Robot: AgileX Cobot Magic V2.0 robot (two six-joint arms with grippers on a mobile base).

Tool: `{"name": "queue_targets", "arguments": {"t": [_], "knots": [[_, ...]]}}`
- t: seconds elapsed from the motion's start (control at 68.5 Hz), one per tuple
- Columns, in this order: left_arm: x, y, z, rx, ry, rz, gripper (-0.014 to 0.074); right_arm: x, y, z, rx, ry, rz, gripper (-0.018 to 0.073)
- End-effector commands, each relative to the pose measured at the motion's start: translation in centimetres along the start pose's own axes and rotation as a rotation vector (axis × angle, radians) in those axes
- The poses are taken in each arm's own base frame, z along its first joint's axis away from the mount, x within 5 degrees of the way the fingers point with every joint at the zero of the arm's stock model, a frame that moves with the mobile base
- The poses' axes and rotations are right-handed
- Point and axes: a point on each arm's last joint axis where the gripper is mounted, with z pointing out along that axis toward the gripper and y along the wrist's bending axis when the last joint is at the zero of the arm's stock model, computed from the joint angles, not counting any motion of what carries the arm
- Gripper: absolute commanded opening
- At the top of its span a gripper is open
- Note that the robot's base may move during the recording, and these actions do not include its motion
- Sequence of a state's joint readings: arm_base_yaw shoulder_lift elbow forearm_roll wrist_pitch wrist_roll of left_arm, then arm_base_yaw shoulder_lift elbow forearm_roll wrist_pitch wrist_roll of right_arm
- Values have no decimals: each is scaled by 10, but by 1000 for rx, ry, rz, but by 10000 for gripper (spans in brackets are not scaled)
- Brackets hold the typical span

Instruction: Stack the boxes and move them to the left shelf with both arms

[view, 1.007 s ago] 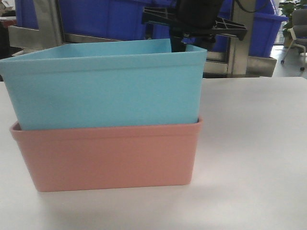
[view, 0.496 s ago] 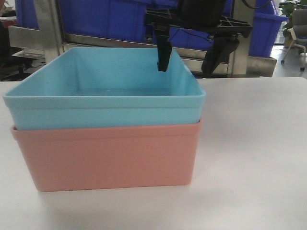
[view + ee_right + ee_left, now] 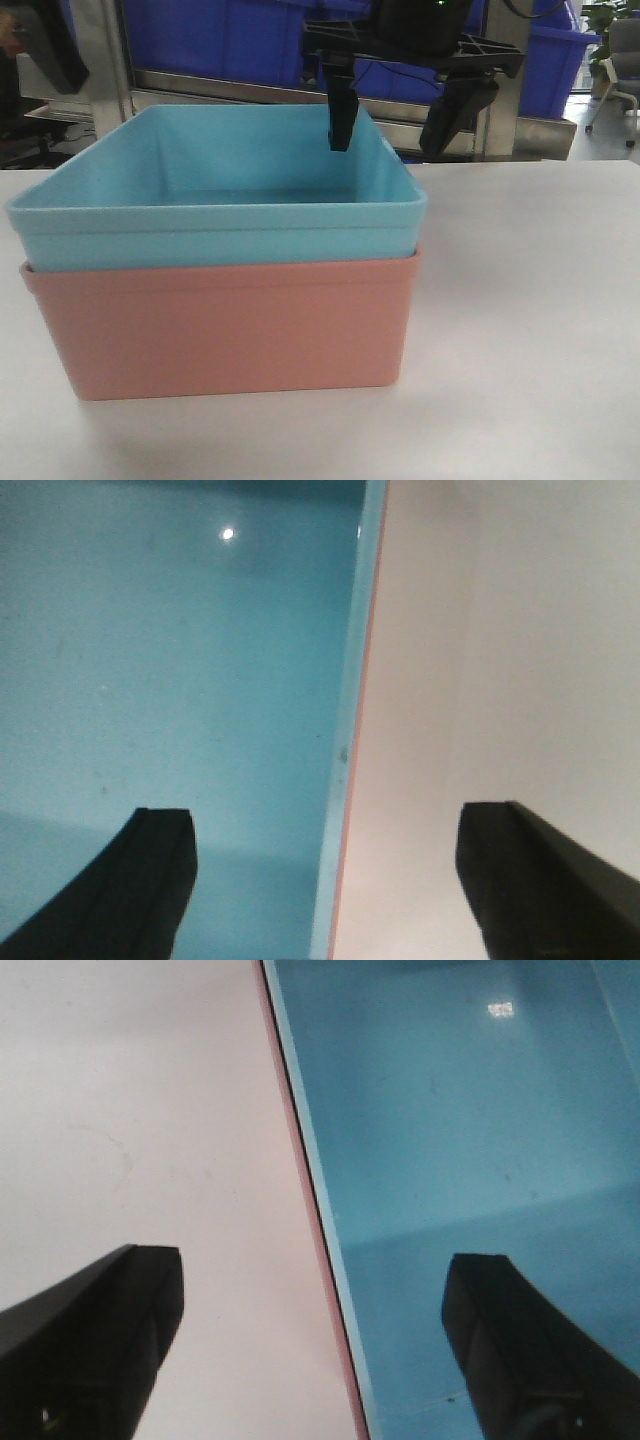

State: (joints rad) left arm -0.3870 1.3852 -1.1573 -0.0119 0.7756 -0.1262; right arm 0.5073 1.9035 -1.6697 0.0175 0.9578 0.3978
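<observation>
The light sky-blue bin [image 3: 215,225] is nested inside the salmon-pink bin [image 3: 230,320]. Together they stand as one stack on the pale table [image 3: 530,300], filling the front view from about 9 o'clock to the centre. Both are plain, open-topped and rectangular, with walls that slope slightly and rolled rims. The blue one sits high, so about half of its wall rises above the pink rim. Its inside is bare and smooth, with faint scuffs and a small glint of lamp light on the floor.

The right gripper [image 3: 386,148] hangs at about 12 to 1 o'clock in the front view, over the far right corner of the stack. Its black fingers [image 3: 340,115] are spread wide and hold nothing; one points down inside the blue bin and the other hangs outside the wall. From the right wrist, the blue rim and a thin pink line beside it run up between the two fingers, with blue at 9 o'clock and table at 3 o'clock.

The left gripper [image 3: 317,1258] is likewise spread and empty, straddling the opposite rim, with table at 9 o'clock and blue interior at 3 o'clock.

Behind the table, at 12 o'clock, dark blue crates [image 3: 230,40] sit in a steel rack frame [image 3: 100,50].
</observation>
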Motion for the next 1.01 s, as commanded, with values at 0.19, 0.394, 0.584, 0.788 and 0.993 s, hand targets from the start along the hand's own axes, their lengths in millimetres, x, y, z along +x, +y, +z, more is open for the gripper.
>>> {"name": "queue_targets", "arguments": {"t": [0.19, 0.394, 0.584, 0.788, 0.993], "knots": [[-30, -6, 46, 10, 38, -49, 439, -10, 3, 2, -20, -50, -15, 624], [-25, -8, 82, 25, 122, -85, 439, -10, 3, 24, -14, -39, -17, 624], [-19, -7, 110, 12, 171, -105, 438, -8, 2, 46, -2, -11, -25, 624], [-14, -6, 129, 8, 191, -116, 400, -8, 2, 53, -5, -23, -27, 623], [-12, -6, 134, 6, 202, -117, 198, -8, 2, 53, -2, -18, -27, 405]]}}
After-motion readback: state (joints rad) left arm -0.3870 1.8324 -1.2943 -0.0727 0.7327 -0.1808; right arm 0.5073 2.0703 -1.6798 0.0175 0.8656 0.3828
